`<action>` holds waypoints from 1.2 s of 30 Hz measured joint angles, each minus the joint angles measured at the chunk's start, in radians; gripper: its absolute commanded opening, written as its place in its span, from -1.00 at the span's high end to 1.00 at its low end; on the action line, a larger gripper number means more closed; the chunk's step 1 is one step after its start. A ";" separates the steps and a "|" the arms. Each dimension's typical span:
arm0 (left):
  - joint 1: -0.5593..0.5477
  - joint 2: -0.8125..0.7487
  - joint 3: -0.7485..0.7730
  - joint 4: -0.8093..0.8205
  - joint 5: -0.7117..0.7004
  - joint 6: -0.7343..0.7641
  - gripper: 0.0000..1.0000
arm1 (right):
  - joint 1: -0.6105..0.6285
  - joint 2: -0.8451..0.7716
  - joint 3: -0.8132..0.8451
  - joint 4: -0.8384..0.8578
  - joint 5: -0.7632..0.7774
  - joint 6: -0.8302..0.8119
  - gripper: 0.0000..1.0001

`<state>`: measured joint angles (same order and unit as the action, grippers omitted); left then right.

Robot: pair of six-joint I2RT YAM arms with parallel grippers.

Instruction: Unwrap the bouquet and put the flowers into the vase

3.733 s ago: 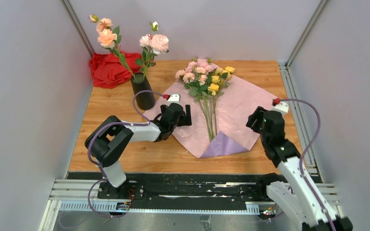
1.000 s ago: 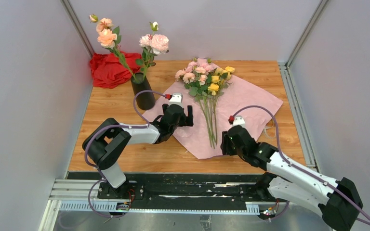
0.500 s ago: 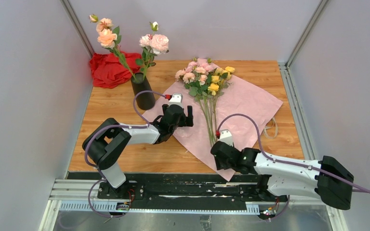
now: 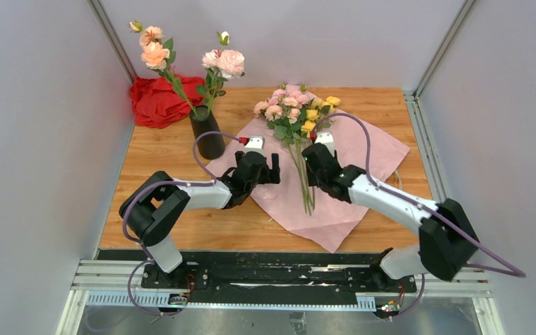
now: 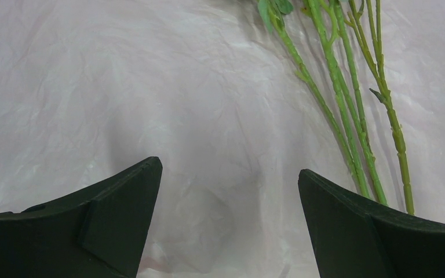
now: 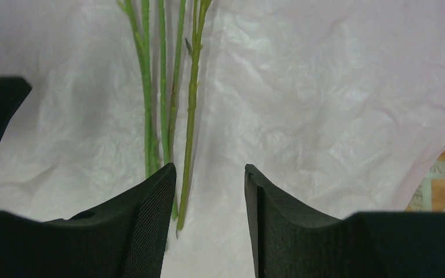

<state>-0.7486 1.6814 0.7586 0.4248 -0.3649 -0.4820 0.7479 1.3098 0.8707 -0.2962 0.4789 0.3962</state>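
Far left, red cloth (image 4: 155, 101) bunched at the back of the counter (image 4: 152, 155). Next to it stands the vase (image 4: 207, 137), upright, black, with two tall rose stems (image 4: 181, 87) in it. No label on it that I can see.

My left arm lies low across the counter, elbow bent, wrist reaching right. Left hand (image 4: 257, 169) sits over the left part of the paper (image 4: 363, 146), fingers spread as wide as they go, gripping nothing; its wrist view shows bare crumpled paper between them and green stems off to the right.

The bouquet is unwrapped: paper spread flat mid-counter, pink side up. The flowers (image 4: 296, 112) lie on it, blooms at the far end, stems pointing to the near edge, well apart from the vase.

My right arm stretches diagonally from the near right. Right hand (image 4: 315, 171) is down over the stems, fingers partly apart; stem ends run into the gap by the left finger, nothing clamped.

Ribbon (image 4: 393, 187) lies just off the paper's right edge. A cream-orange strip (image 6: 440, 182) carries print, too small to read.
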 measured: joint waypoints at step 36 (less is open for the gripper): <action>-0.001 0.032 0.027 0.000 0.059 0.026 -0.96 | -0.237 0.533 0.317 0.200 -0.292 -0.019 0.36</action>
<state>-0.7494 1.7130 0.7856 0.4248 -0.3061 -0.4557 0.5114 1.8431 1.1873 -0.0959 0.1871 0.3767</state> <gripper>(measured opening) 0.983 0.382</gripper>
